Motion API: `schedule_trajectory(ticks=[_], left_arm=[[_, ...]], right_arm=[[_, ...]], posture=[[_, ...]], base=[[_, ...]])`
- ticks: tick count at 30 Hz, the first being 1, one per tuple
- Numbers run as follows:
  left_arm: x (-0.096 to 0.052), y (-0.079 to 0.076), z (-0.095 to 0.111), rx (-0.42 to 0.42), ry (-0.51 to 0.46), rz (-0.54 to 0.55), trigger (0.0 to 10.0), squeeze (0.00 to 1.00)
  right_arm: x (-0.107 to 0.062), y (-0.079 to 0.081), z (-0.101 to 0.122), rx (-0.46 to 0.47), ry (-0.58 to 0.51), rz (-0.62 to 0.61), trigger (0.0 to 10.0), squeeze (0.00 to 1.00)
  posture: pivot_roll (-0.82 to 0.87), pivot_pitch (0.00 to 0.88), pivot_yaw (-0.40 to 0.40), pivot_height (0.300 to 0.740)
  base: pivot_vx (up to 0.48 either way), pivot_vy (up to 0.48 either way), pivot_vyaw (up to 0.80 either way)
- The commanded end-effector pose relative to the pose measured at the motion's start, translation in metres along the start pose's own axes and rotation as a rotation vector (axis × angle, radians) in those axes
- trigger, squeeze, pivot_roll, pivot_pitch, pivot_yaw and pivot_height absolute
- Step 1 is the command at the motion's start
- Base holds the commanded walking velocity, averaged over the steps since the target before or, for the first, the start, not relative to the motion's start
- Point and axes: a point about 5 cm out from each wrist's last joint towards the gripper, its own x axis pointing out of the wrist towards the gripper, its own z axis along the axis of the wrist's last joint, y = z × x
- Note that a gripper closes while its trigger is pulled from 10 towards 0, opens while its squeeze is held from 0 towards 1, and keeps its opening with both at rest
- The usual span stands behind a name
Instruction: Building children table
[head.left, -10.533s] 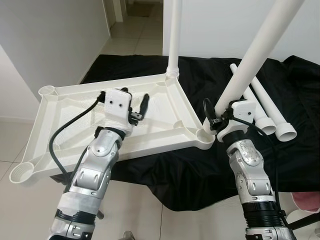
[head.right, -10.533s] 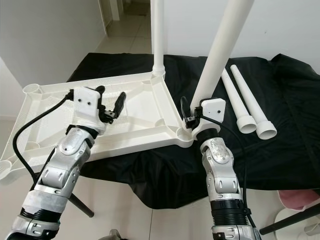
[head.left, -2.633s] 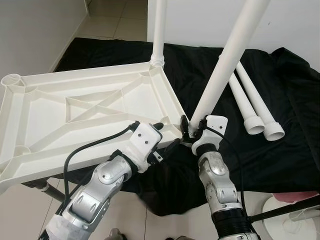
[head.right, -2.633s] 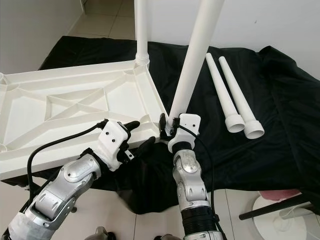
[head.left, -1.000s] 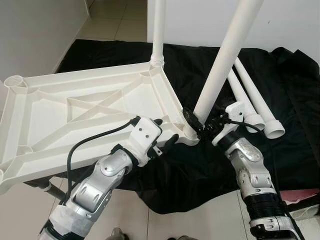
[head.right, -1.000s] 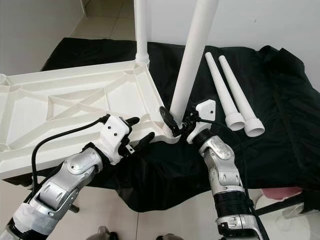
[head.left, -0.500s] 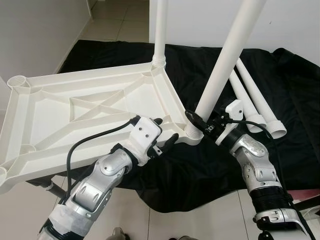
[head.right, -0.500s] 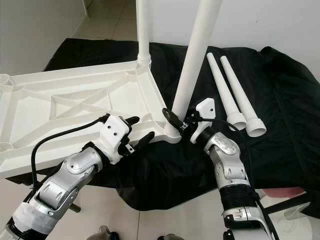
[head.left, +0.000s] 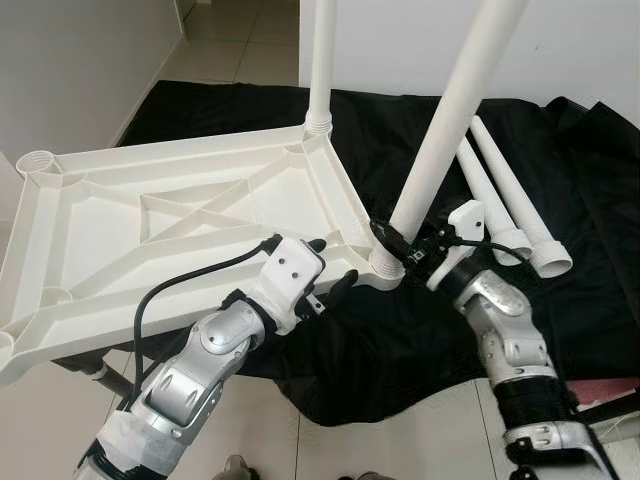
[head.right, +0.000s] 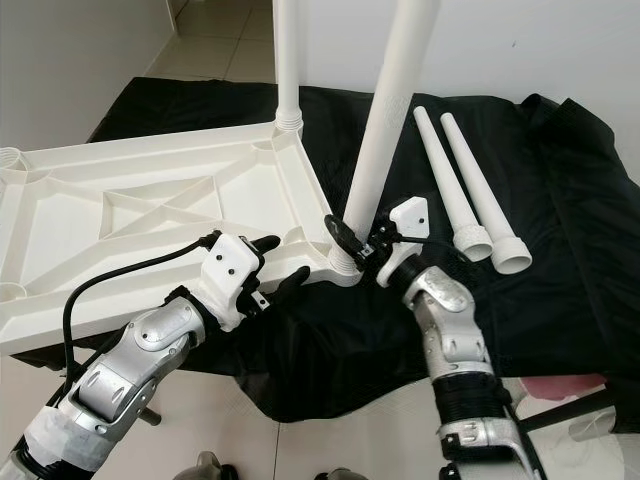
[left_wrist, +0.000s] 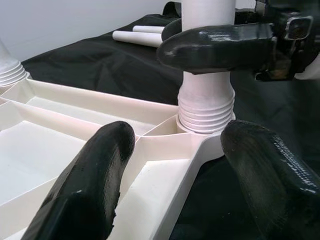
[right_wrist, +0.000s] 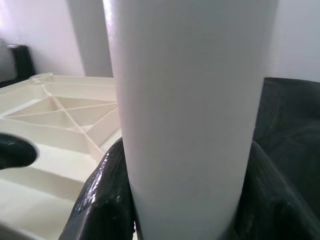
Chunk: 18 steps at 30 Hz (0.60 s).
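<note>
The white tabletop (head.left: 150, 215) lies upside down, partly on black cloth. One white leg (head.left: 322, 60) stands in its far corner socket. A second leg (head.left: 450, 110) rises at a slant from the near right corner socket (left_wrist: 206, 105). My right gripper (head.left: 398, 248) is shut on that leg's base, and the leg (right_wrist: 190, 100) sits between its fingers (right_wrist: 107, 200). My left gripper (head.left: 330, 264) is open and straddles the tabletop's near rim just beside that corner, its fingers (left_wrist: 95, 185) on either side of the rim. Two loose legs (head.left: 505, 195) lie on the cloth to the right.
The black cloth (head.left: 590, 200) covers the support under the tabletop's right part. The tabletop's left end hangs over tiled floor (head.left: 40, 420). A white wall (head.left: 80, 70) stands at the left, and a doorway opens behind. A black stand leg (head.right: 560, 410) shows at the lower right.
My left gripper has come from the tabletop's middle to its near rim by the corner. My right wrist has turned around the leg's base. Almost nothing moved in the last half second.
</note>
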Motion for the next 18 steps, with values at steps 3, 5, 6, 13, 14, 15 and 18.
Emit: schedule_trajectory(ticks=[3,5,6,13,14,15,18], left_arm=[[-0.002,-0.009,-0.003,-0.001,0.006,-0.124,10.0,0.0],[-0.002,-0.009,-0.004,-0.004,0.005,-0.118,10.0,0.0],[-0.002,-0.009,-0.004,-0.004,0.005,-0.118,10.0,0.0],[-0.004,-0.007,-0.005,-0.005,0.007,-0.094,10.0,0.0],[-0.004,-0.007,-0.005,-0.005,0.007,-0.094,10.0,0.0],[-0.004,-0.007,-0.005,-0.005,0.007,-0.094,10.0,0.0],[-0.005,-0.006,-0.005,-0.008,0.008,-0.084,10.0,0.0]], right_arm=[[-0.003,0.001,-0.01,0.014,0.056,-0.189,10.0,0.0],[-0.002,0.007,-0.01,0.009,0.058,-0.262,10.0,0.0],[-0.002,0.007,-0.01,0.009,0.058,-0.262,10.0,0.0],[-0.002,0.031,-0.008,0.051,0.058,-0.554,10.0,0.0],[-0.002,0.031,-0.008,0.051,0.058,-0.554,10.0,0.0],[-0.002,0.031,-0.008,0.051,0.058,-0.554,10.0,0.0],[0.0,0.039,-0.009,0.06,0.063,-0.558,10.0,0.0]], posture=[[0.02,0.076,-0.03,0.74],[0.02,0.066,-0.041,0.74],[0.02,0.066,-0.041,0.74],[0.03,0.059,-0.059,0.74],[0.03,0.059,-0.059,0.74],[0.03,0.059,-0.059,0.74],[0.04,0.056,-0.052,0.74]], base=[[0.0,0.0,0.0],[0.0,0.0,0.0],[0.0,0.0,0.0],[0.0,0.0,0.0],[0.0,0.0,0.0],[0.0,0.0,0.0],[0.0,0.0,0.0]])
